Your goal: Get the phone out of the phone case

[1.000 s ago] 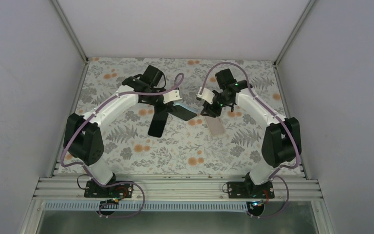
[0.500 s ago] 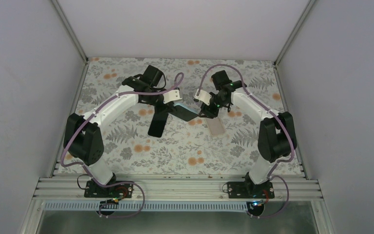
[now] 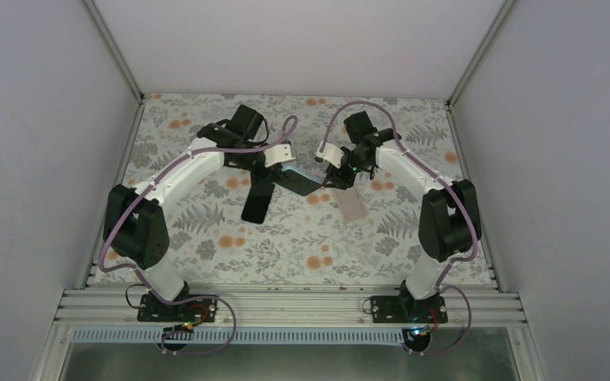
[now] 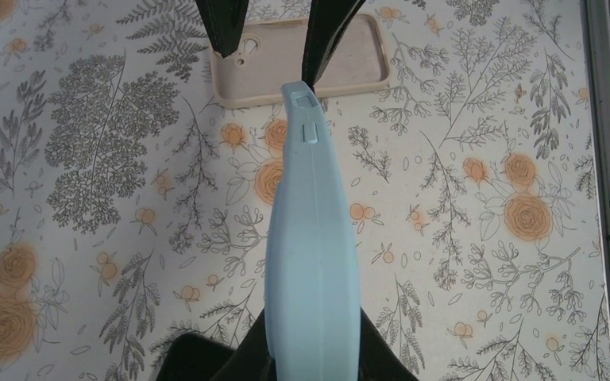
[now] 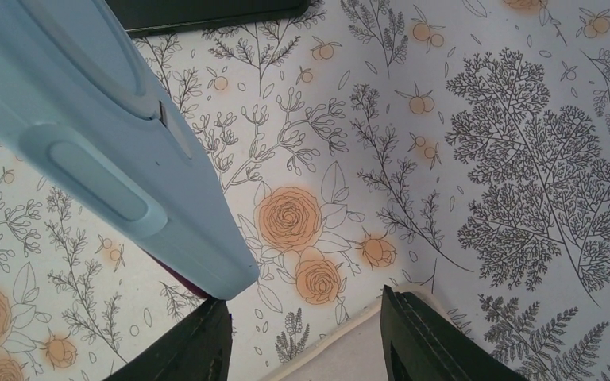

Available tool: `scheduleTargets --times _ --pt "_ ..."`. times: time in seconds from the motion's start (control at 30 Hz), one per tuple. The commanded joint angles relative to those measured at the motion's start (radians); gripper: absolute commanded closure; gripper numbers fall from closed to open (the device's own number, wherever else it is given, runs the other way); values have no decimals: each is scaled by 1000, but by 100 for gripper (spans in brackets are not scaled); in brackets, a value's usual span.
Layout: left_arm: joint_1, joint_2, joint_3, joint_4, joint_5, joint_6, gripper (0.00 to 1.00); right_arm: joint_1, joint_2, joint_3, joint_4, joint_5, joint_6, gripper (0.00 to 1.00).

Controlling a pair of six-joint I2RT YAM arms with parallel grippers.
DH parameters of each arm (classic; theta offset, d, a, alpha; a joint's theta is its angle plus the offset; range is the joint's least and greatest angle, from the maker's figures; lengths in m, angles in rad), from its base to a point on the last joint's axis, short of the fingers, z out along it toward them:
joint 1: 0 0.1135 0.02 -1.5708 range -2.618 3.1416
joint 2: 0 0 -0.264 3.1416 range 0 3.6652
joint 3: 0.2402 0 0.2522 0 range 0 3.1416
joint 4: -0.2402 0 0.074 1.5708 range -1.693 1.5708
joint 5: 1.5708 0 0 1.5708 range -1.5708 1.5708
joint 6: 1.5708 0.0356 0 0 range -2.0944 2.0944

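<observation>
My left gripper (image 3: 276, 176) is shut on a light blue phone case (image 4: 314, 238) and holds it edge-up above the table; the fingers (image 4: 238, 361) clamp its near end. From above the held piece looks dark (image 3: 302, 185), so the phone seems to sit in it. A dark sliver (image 5: 173, 278) shows under the blue case (image 5: 95, 135). My right gripper (image 3: 336, 179) is open at the case's far end. In the right wrist view its jaws (image 5: 302, 309) stand wide apart, the left finger just under the case's tip.
A beige empty case (image 3: 352, 206) lies flat on the floral table cover below the right gripper; it also shows in the left wrist view (image 4: 365, 67) and the right wrist view (image 5: 349, 357). A black flat slab (image 3: 254, 203) lies under the left arm.
My right gripper has moved left and a little back, up to the far end of the held case. The left arm and the case have stayed still.
</observation>
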State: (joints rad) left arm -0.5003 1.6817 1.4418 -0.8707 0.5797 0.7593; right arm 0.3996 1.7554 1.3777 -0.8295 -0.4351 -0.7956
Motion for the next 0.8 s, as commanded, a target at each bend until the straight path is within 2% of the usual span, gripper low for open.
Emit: scheduleTargets --times 0.0,0.13,0.37,0.53,0.77 --pt "-11 -34 49 7 157 3 98 14 12 30 47 -16 9 51" --pt "-11 -20 86 -33 250 19 98 27 25 53 45 -18 16 51" --pt "-24 43 176 -217 424 110 98 45 45 118 63 -9 34 51" --pt "-26 57 172 -218 434 120 98 55 54 159 42 -24 29 51" --pt "-26 40 149 -97 369 39 98 127 49 180 -116 -177 -55 50"
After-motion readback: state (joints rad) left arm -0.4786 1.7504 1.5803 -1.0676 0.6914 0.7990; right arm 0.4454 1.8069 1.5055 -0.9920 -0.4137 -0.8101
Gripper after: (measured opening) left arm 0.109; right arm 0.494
